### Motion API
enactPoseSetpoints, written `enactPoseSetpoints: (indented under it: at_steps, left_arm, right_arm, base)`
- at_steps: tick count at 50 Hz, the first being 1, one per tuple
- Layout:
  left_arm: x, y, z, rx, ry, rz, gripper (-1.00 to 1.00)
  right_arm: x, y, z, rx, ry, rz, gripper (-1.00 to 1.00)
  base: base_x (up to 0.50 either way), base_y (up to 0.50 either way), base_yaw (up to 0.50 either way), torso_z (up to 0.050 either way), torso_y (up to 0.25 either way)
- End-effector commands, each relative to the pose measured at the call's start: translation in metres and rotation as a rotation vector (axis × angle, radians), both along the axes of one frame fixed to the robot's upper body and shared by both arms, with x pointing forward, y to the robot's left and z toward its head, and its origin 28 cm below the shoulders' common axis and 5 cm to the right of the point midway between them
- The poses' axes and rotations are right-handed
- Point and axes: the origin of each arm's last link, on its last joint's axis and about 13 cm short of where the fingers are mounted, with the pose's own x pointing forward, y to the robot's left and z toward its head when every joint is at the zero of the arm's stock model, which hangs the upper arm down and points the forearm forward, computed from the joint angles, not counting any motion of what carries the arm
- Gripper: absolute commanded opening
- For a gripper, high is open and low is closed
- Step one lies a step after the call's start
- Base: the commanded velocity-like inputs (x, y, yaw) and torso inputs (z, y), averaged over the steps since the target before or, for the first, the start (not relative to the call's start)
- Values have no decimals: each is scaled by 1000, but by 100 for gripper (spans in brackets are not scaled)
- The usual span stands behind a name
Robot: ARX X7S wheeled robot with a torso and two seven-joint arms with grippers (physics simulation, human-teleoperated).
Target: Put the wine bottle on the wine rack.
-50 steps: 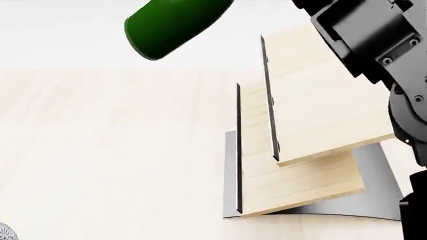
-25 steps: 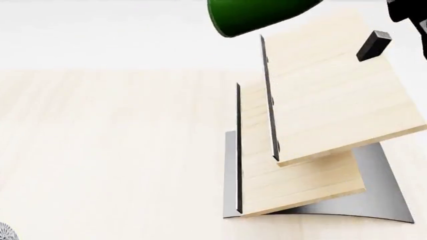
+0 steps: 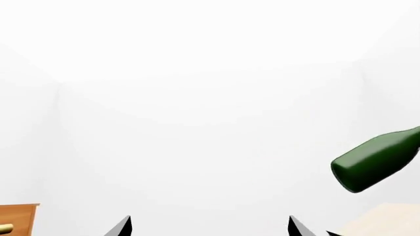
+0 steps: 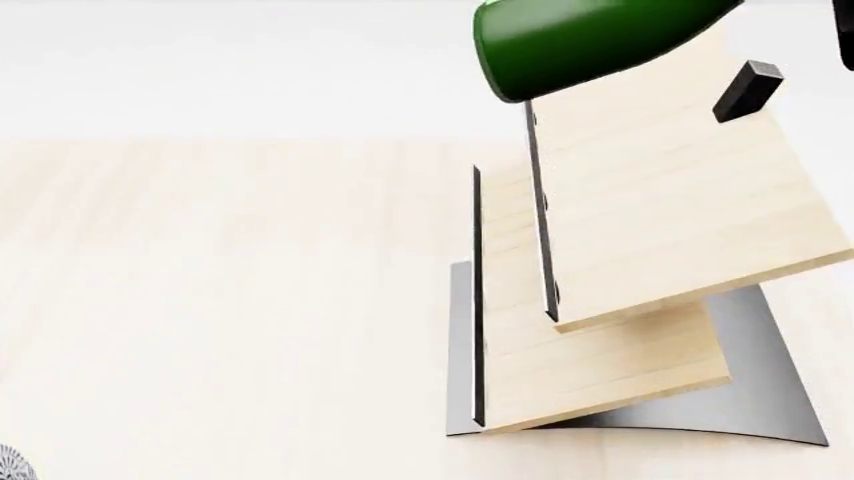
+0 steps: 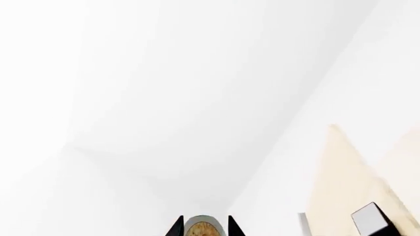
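The left gripper (image 3: 208,227) shows two dark fingertips spread wide with nothing between them. To its right the wine bottle (image 4: 587,40) hangs tilted in the air, green base foremost, over the far upper edge of the wine rack (image 4: 627,270), near its black peg (image 4: 746,90). The right gripper (image 5: 204,225) grips the bottle's cork end between close-set fingers.

A bare simulated domestic room with plain white walls and a pale wood-plank surface (image 4: 227,300). On it stands a rack of two slanted light-wood panels on a curved grey metal base (image 4: 641,250). Well apart from the rack, a brown wooden cabinet with a brass handle (image 3: 18,220) suggests home furnishing.
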Motion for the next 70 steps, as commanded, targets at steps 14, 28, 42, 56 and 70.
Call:
enactPoseSetpoints:
  at_steps: [14, 28, 42, 56, 70]
  left_arm:
    - [0, -1, 0, 5, 2, -1, 100]
    - [0, -1, 0, 7, 4, -2, 100]
    - [0, -2, 0, 9, 4, -2, 100]
    - [1, -2, 0, 11, 6, -2, 100]
    - [2, -3, 1, 15, 4, -4, 100]
  right_arm:
    - [-44, -16, 17, -4, -69, 101, -100]
    - [-40, -24, 11, 37, -59, 138, -100]
    - [-30, -33, -2, 52, -14, 122, -100]
    - [-21, -38, -16, 20, 27, 140, -100]
    - [-22, -42, -14, 15, 39, 136, -100]
  base:
    - [0, 0, 0, 1, 1]
    - [0, 0, 0, 0, 0]
    - [0, 0, 0, 0, 1]
    - [0, 0, 0, 0, 1]
    - [0, 0, 0, 0, 1]
